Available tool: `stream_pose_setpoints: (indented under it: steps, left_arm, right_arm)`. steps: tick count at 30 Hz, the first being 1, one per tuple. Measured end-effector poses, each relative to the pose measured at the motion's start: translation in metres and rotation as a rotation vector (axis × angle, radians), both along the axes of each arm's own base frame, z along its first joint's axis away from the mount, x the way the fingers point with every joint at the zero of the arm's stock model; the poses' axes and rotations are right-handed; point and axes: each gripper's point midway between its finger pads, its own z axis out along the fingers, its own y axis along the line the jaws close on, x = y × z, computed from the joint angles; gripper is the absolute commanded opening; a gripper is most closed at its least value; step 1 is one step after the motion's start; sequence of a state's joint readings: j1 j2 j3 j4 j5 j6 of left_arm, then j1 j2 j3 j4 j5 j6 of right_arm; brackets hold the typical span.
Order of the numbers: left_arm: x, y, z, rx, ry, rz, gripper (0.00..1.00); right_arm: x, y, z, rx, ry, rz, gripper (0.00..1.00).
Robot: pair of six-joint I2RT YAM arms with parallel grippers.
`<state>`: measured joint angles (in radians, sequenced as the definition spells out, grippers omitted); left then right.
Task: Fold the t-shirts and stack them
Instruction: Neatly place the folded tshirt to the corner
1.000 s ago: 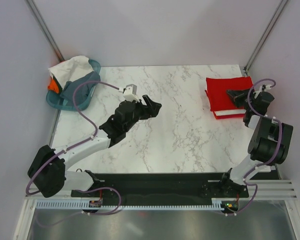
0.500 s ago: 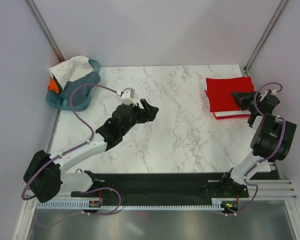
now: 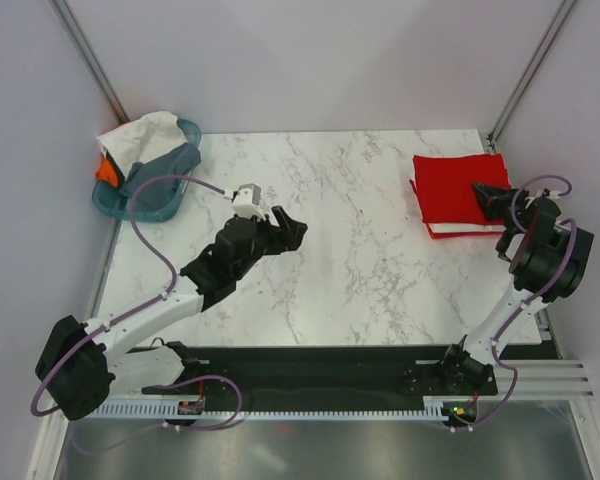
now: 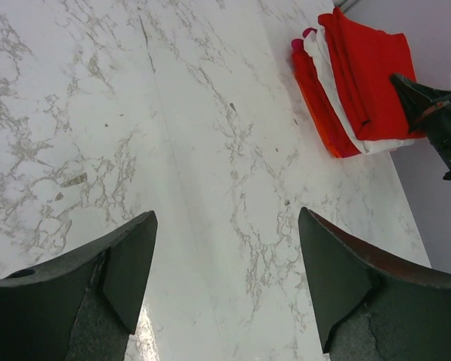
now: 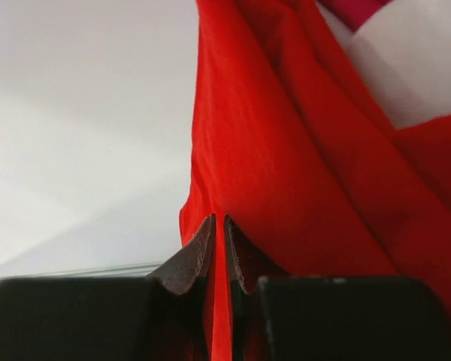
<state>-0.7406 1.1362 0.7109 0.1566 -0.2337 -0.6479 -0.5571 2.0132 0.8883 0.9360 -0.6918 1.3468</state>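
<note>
A white grey-veined marble table [image 3: 370, 270] is being viewed from above, with two black-and-white robot arms bolted at its near edge. The left arm [image 3: 180, 295] is being stretched over the left-centre of the table. The right arm [image 3: 542, 262] is being bent up at the right edge, toward the far right corner. A teal plastic basket [image 3: 108, 203] is being shown at the far left corner with loose tees heaped in it: a crumpled white t-shirt [image 3: 140, 130] on top and hanging over the far rim, a grey t-shirt [image 3: 162, 165] just beside it, and an orange t-shirt [image 3: 104, 170] showing at the left rim. A stack of folded t-shirts [image 3: 450, 228] is being shown at the far right of the table, well apart from the basket. It is being topped by a bright red folded t-shirt [image 3: 450, 180]. A white folded t-shirt [image 4: 325, 68] and an orange-red folded t-shirt [image 4: 316, 101] are being seen beneath it in the left wrist view. The left gripper [image 3: 292, 228] is being held above bare marble, jaws wide apart, nothing between them. The right gripper [image 5: 219, 219] is being held at the right edge of the bright red folded t-shirt, its fingers [image 5: 199, 252] nearly together with nothing between them, just over the red cloth.
</note>
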Motion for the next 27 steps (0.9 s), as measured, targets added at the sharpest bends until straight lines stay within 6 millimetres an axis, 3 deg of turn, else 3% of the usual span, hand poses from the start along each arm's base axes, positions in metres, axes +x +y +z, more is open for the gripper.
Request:
stream_pose_setpoints:
  steps: [6, 10, 14, 17, 22, 27]
  left_arm:
    - [-0.005, 0.019, -0.004, 0.022, -0.006, 0.044, 0.86]
    - [-0.003, 0.031, -0.006, 0.038, -0.002, 0.080, 0.86]
    - [-0.001, 0.044, -0.012, 0.055, 0.010, 0.118, 0.86]
    - [-0.002, 0.051, -0.019, 0.065, 0.018, 0.134, 0.86]
    - [-0.007, 0.061, -0.030, 0.088, 0.037, 0.151, 0.86]
    - [-0.009, 0.075, -0.032, 0.100, 0.037, 0.188, 0.87]
  right_arm:
    - [0.004, -0.001, 0.013, -0.031, 0.008, -0.006, 0.17]
    - [0.009, 0.007, 0.037, -0.095, 0.015, 0.004, 0.19]
    - [0.030, 0.039, 0.075, -0.175, -0.033, 0.070, 0.19]
    - [0.042, 0.073, 0.085, -0.192, -0.047, 0.130, 0.18]
    - [0.058, 0.119, 0.075, -0.194, -0.003, 0.210, 0.18]
    - [0.075, 0.131, 0.033, -0.175, 0.081, 0.223, 0.17]
